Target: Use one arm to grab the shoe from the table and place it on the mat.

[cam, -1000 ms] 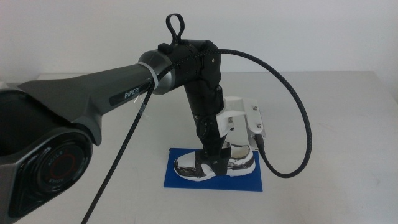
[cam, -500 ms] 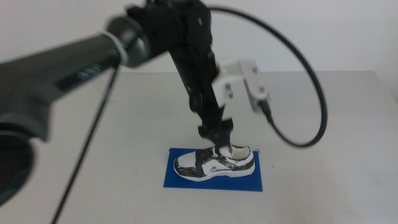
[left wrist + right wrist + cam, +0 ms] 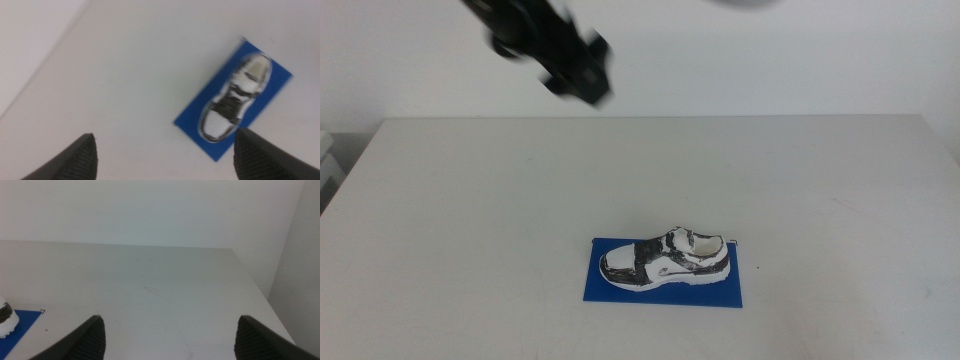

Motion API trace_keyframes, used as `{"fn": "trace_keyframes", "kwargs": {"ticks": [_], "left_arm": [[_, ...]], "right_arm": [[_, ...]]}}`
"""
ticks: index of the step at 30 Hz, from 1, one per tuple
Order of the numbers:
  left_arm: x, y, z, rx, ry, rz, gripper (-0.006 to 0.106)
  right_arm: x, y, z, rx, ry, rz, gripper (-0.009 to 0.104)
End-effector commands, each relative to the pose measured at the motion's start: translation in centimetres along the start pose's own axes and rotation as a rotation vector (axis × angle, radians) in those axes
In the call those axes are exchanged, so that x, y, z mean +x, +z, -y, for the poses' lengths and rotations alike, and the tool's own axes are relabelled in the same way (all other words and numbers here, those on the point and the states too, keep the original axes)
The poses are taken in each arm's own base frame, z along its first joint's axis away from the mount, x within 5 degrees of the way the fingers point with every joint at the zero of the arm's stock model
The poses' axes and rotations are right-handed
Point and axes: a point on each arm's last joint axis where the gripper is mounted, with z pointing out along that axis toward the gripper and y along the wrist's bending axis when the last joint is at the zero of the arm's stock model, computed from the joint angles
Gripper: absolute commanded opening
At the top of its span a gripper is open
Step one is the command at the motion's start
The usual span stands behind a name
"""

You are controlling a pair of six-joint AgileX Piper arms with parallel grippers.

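Note:
The shoe [image 3: 667, 260], white with black marbled patches, lies on its sole on the blue mat [image 3: 663, 286] at the front middle of the table [image 3: 470, 200]. The left arm's gripper [image 3: 578, 70] is blurred, high above the table's far edge, well clear of the shoe. In the left wrist view the left gripper [image 3: 165, 155] is open and empty, looking down on the shoe [image 3: 232, 97] and mat [image 3: 270, 95] from far above. The right gripper [image 3: 167, 335] is open and empty, low over the table, with the shoe's edge [image 3: 5, 317] and mat corner [image 3: 20, 325] beside it.
The table's far edge meets a white wall [image 3: 770, 60]. The table's right edge [image 3: 255, 287] shows in the right wrist view.
The left gripper has let go of the shoe, opened, and risen fast up and to the left, away from the mat. The shoe stays on the mat.

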Motion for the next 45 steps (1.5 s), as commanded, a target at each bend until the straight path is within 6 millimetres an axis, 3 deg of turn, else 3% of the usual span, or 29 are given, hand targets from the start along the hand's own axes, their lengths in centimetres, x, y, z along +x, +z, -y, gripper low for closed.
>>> {"fn": "trace_keyframes", "kwargs": {"ticks": [1, 8, 13, 16, 18, 24, 29, 34, 38, 45], "left_arm": [[0.4, -5.4, -0.4, -0.084, -0.083, 0.125, 0.094], [3.4, -12.6, -1.9, -0.283, -0.149, 0.215, 0.094], [5.7, -17.0, -1.7, -0.418, -0.214, 0.297, 0.094], [7.8, -18.6, -1.0, -0.525, -0.236, 0.409, 0.094], [9.4, -18.6, -0.5, -0.600, -0.243, 0.485, 0.094], [16.5, -15.0, 2.6, -0.749, -0.322, 0.661, 0.094], [23.6, -9.2, 6.0, -0.765, -0.451, 0.690, 0.094], [28.9, -5.2, 8.9, -0.812, -0.514, 0.688, 0.094], [31.5, -3.2, 10.6, -0.838, -0.506, 0.669, 0.094], [34.2, -1.1, 12.6, -0.873, -0.471, 0.712, 0.094]], "right_arm": [[-1.1, -0.3, 0.1, 0.012, -0.021, 0.109, 0.066], [-1.1, -0.3, 0.1, 0.012, -0.021, 0.109, 0.066], [-1.1, -0.3, 0.1, 0.012, -0.021, 0.109, 0.066], [-1.1, -0.3, 0.1, 0.012, -0.021, 0.109, 0.066], [-1.1, -0.3, 0.1, 0.012, -0.021, 0.109, 0.066], [-1.1, -0.3, 0.1, 0.012, -0.021, 0.109, 0.066], [-1.1, -0.3, 0.1, 0.012, -0.021, 0.109, 0.066], [-1.1, -0.3, 0.1, 0.012, -0.021, 0.109, 0.066], [-1.1, -0.3, 0.1, 0.012, -0.021, 0.109, 0.066], [-1.1, -0.3, 0.1, 0.012, -0.021, 0.109, 0.066]]}}
